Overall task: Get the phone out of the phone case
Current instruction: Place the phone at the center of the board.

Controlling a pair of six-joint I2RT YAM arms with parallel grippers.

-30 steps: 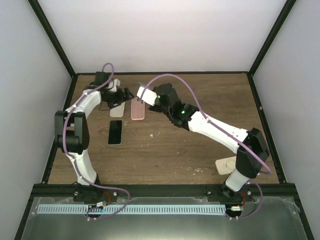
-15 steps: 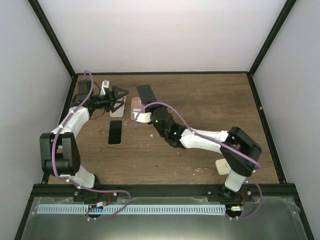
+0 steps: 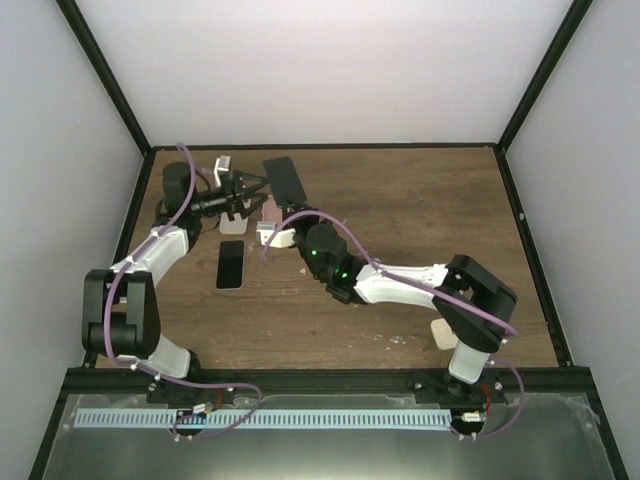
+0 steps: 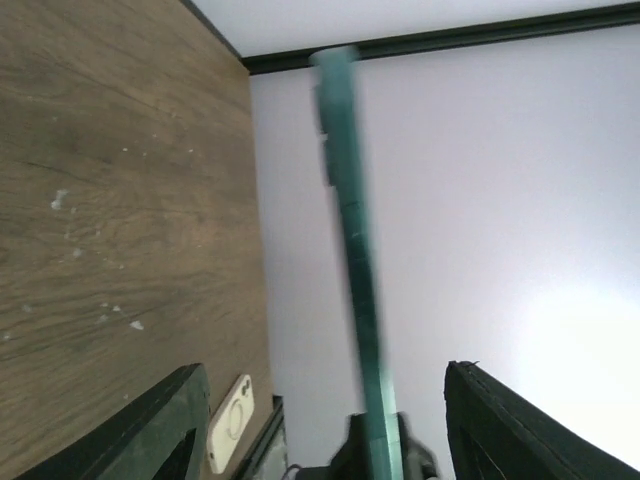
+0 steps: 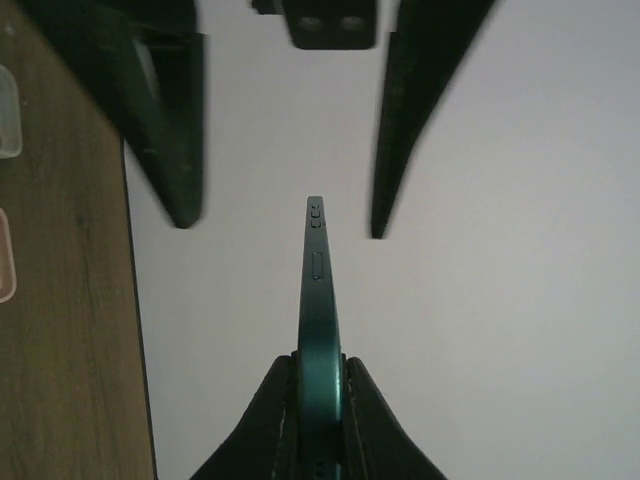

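The dark green cased phone [image 3: 284,178] is held in the air, edge-on in the right wrist view [image 5: 317,270]. My right gripper [image 3: 293,207] is shut on its lower end [image 5: 318,362]. My left gripper [image 3: 250,190] is open just left of the phone, which stands edge-on and blurred between its spread fingers [image 4: 170,425] without touching them. The gripper's midpoint [image 4: 322,372] lies near the phone [image 4: 352,250]. The left fingers [image 5: 165,130] also show beyond the phone's far end in the right wrist view.
A black phone [image 3: 230,264] lies flat on the wooden table [image 3: 420,210]. A pink case [image 3: 272,213] and a clear case [image 3: 236,218] lie behind it, partly hidden by the arms. A white case [image 3: 447,330] lies at the near right.
My right arm has turned the cased phone, keeping it at about the same height. My left gripper has swung from the cases on the table to face the phone, jaws open.
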